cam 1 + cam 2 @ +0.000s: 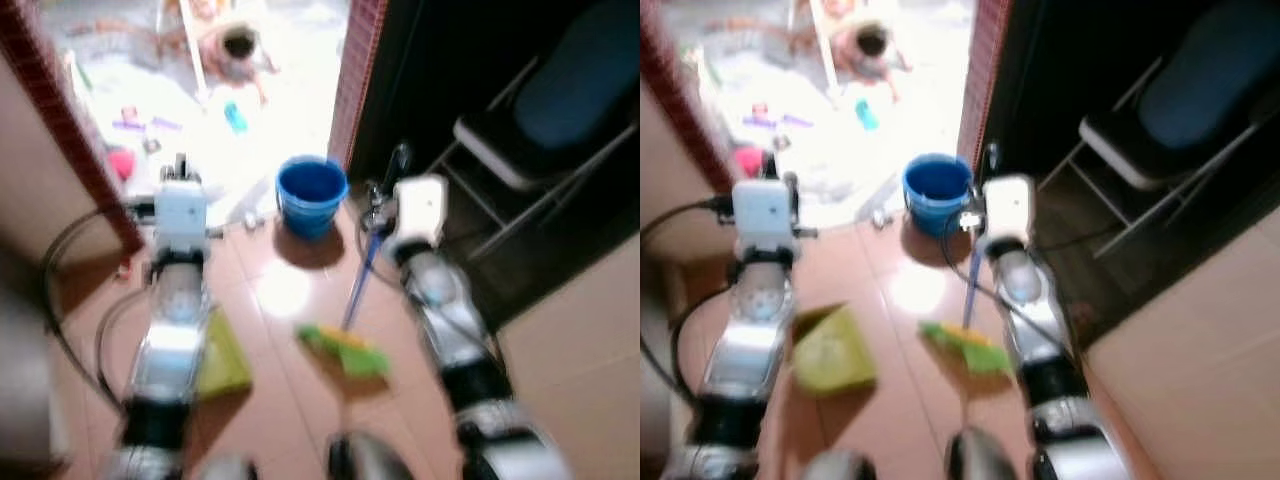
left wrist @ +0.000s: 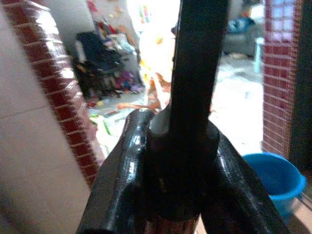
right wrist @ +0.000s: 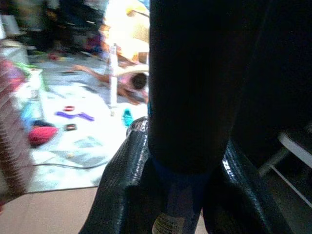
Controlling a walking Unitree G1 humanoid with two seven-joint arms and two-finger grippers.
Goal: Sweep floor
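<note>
The views are blurred. My left gripper [image 1: 180, 165] is shut on the black handle [image 2: 195, 73] of a yellow-green dustpan [image 1: 225, 360], which hangs low beside my left arm over the reddish tile floor. My right gripper [image 1: 396, 168] is shut on the broom's dark blue handle [image 1: 358, 280]. The broom's green and yellow head [image 1: 345, 350] rests on the floor between my arms. In the wrist views the black fingers [image 2: 122, 170] [image 3: 122, 165] wrap each handle closely.
A blue bucket [image 1: 312, 195] stands ahead by a red brick pillar [image 1: 355, 60]. A folding chair [image 1: 540, 130] stands to the right in the dark. In the bright room beyond, a person [image 1: 238, 48] is on the floor among toys. Cables [image 1: 70, 240] loop at the left.
</note>
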